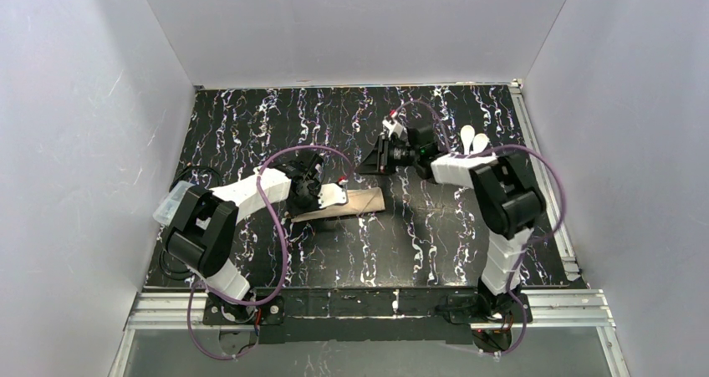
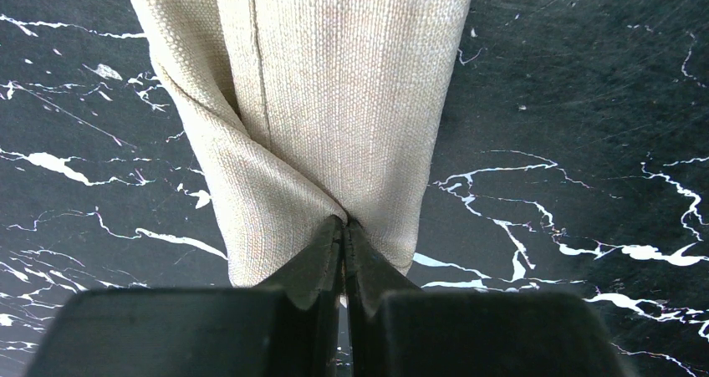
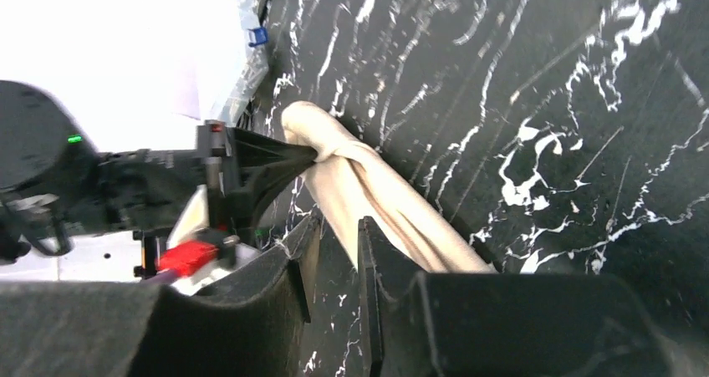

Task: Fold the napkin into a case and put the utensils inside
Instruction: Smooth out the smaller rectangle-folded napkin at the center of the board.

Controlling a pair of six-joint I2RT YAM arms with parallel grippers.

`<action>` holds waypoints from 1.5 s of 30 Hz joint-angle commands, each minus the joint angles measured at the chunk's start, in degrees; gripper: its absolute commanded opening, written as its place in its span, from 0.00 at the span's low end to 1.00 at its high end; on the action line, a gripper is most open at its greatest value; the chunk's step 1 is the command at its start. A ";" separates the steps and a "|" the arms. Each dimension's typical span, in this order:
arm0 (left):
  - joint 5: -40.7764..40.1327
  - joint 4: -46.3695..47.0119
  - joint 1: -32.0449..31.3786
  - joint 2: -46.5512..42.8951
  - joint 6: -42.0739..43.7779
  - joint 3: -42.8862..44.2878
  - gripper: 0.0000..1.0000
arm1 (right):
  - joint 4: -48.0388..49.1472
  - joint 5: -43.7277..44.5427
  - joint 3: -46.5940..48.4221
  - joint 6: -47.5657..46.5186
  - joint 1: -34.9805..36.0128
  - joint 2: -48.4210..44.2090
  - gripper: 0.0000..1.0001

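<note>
two fingers of left gripper (image 2: 344, 245) pressing shut on end of napkin (image 2: 334, 101), cloth bunching into crease right at fingertips and stretching away beyond them over marbled table (image 2: 585, 101). am seeing right gripper (image 3: 337, 226) standing slightly parted, nothing sitting in gap. folded cloth lying just outside one of its fingers (image 3: 393, 285). utensils (image 1: 473, 141) lying side by side, well apart from both sets of fingers, on far side of right arm.

No writing, label or number is legible in any view.
</note>
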 commanded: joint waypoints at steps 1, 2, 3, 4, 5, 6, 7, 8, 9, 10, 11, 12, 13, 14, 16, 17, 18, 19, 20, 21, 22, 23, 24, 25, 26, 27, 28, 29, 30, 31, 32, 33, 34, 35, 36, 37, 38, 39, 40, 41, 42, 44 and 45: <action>0.48 -2.68 0.49 3.39 0.55 -3.61 0.00 | -11.81 6.52 -1.08 -8.76 -1.09 -10.73 0.32; 0.46 -2.71 0.49 3.37 0.51 -3.61 0.00 | -12.66 7.20 -2.81 -9.10 -1.27 -12.27 0.32; 0.46 -2.85 0.45 3.36 0.56 -3.62 0.00 | -14.09 8.08 -4.48 -9.71 -1.25 -13.68 0.33; 0.50 -2.92 0.48 3.36 0.55 -3.66 0.00 | -16.19 9.33 -5.74 -10.98 -1.31 -14.95 0.34; 0.46 -2.95 0.49 3.35 0.65 -3.70 0.00 | -18.68 10.88 -6.76 -12.70 -1.28 -16.32 0.40; 0.46 -3.06 0.49 3.29 0.59 -3.70 0.00 | -20.36 12.39 -7.84 -14.36 -1.29 -17.76 0.45; 0.50 -3.09 0.49 3.25 0.65 -3.79 0.00 | -21.13 13.54 -9.62 -15.71 -1.28 -19.18 0.48; 0.53 -3.18 0.49 3.28 0.65 -3.83 0.00 | -21.54 15.19 -10.72 -17.00 -1.33 -20.41 0.50; 0.55 -3.18 0.49 3.27 0.60 -3.87 0.00 | -21.75 16.43 -11.44 -17.98 -1.32 -21.38 0.52; 0.52 -3.30 0.49 3.30 0.64 -3.95 0.00 | -22.19 17.73 -11.82 -19.16 -1.23 -21.94 0.54; 0.47 -3.28 0.49 3.29 0.66 -3.97 0.00 | -22.57 18.67 -11.94 -19.95 -1.13 -22.13 0.54; 0.46 -3.42 0.49 3.27 0.62 -4.01 0.00 | -22.67 19.39 -12.04 -20.49 -1.09 -22.08 0.55; 0.46 -3.43 0.49 3.20 0.59 -3.99 0.00 | -22.48 19.79 -12.17 -20.69 -1.15 -21.85 0.55; 0.49 -3.48 0.49 3.19 0.57 -3.97 0.00 | -22.11 20.18 -12.23 -20.71 -1.08 -21.58 0.55; 0.59 -3.52 0.49 3.21 0.47 -3.90 0.00 | -21.24 20.41 -12.08 -20.57 -0.80 -20.86 0.56; 0.63 -3.59 0.49 3.19 0.38 -3.81 0.00 | -20.91 20.81 -12.02 -20.68 -0.35 -20.51 0.56; 0.71 -3.59 0.48 3.27 0.39 -3.75 0.00 | -20.78 21.63 -11.87 -20.92 0.18 -20.04 0.56; 0.72 -3.67 0.49 3.27 0.40 -3.60 0.00 | -20.57 21.83 -11.54 -20.97 0.59 -19.35 0.56; 0.84 -3.74 0.49 3.35 0.32 -3.41 0.00 | -19.88 21.59 -11.20 -20.77 0.96 -18.55 0.56; 0.89 -3.81 0.49 3.28 0.28 -3.36 0.00 | -19.22 21.09 -10.92 -20.32 1.32 -17.62 0.56; 0.92 -3.80 0.49 3.27 0.30 -3.23 0.00 | -18.58 20.68 -10.59 -19.91 1.58 -16.80 0.55; 0.87 -3.89 0.49 3.27 0.29 -3.18 0.00 | -17.92 20.45 -10.22 -19.46 1.84 -15.99 0.53; 0.82 -4.01 0.49 3.23 0.36 -3.14 0.00 | -17.09 20.23 -10.14 -18.93 1.94 -15.41 0.50; 0.88 -4.17 0.49 3.15 0.35 -3.05 0.00 | -16.20 20.07 -10.13 -18.17 1.93 -14.87 0.46; 0.90 -4.32 0.49 3.10 0.43 -3.07 0.00 | -15.46 19.83 -10.06 -17.86 1.92 -14.44 0.44; 0.98 -4.34 0.49 3.05 0.47 -3.15 0.00 | -14.93 19.58 -9.99 -17.32 1.98 -14.03 0.39; 0.99 -4.39 0.45 3.02 0.56 -3.17 0.00 | -14.61 19.46 -9.69 -16.95 1.93 -13.65 0.35; 1.06 -4.51 0.48 3.01 0.66 -3.17 0.00 | -14.30 19.26 -9.47 -16.72 1.98 -13.28 0.29; 1.23 -4.61 0.49 3.01 0.71 -3.17 0.00 | -14.00 19.04 -9.31 -16.43 1.96 -12.93 0.23; 1.37 -4.66 0.49 2.93 0.86 -3.06 0.00 | -13.68 18.97 -9.15 -16.13 2.00 -12.86 0.17; 1.51 -4.81 0.49 2.92 0.89 -2.96 0.00 | -13.39 18.92 -9.02 -15.81 1.99 -12.89 0.11; 1.56 -4.94 0.49 2.97 0.92 -2.81 0.00 | -13.11 18.82 -8.80 -15.60 2.00 -13.03 0.07; 1.66 -5.13 0.48 2.93 0.92 -2.52 0.00 | -13.00 18.85 -8.55 -15.47 1.99 -13.41 0.04; 1.81 -5.29 0.49 2.86 0.92 -2.21 0.00 | -12.84 18.72 -8.35 -15.33 2.00 -13.76 0.02; 1.91 -5.54 0.48 2.84 0.92 -1.94 0.00 | -12.56 18.71 -8.10 -15.22 1.96 -14.15 0.02; 1.93 -5.69 0.49 2.88 1.00 -1.64 0.00 | -12.55 18.64 -7.84 -15.12 2.00 -14.31 0.02; 2.02 -5.87 0.49 2.91 1.01 -1.38 0.00 | -12.65 18.59 -7.56 -15.05 1.92 -14.33 0.01; 2.10 -5.99 0.49 2.93 1.01 -1.15 0.00 | -12.72 18.35 -7.24 -14.95 1.95 -14.09 0.01; 2.16 -6.08 0.49 3.00 1.05 -0.84 0.00 | -12.66 18.31 -7.05 -14.80 1.95 -13.76 0.01; 2.13 -6.15 0.49 3.04 1.09 -0.62 0.00 | -12.60 18.38 -6.98 -14.60 1.92 -13.27 0.01; 2.13 -6.25 0.42 3.06 1.10 -0.21 0.00 | -12.68 18.61 -7.01 -14.49 1.95 -12.72 0.01; 2.20 -6.95 0.40 2.89 1.01 0.42 0.00 | -13.99 20.70 -7.10 -14.62 1.77 -11.64 0.01; 2.29 -7.54 0.36 2.75 1.01 0.60 0.00 | -14.70 22.16 -7.21 -14.76 1.60 -11.01 0.01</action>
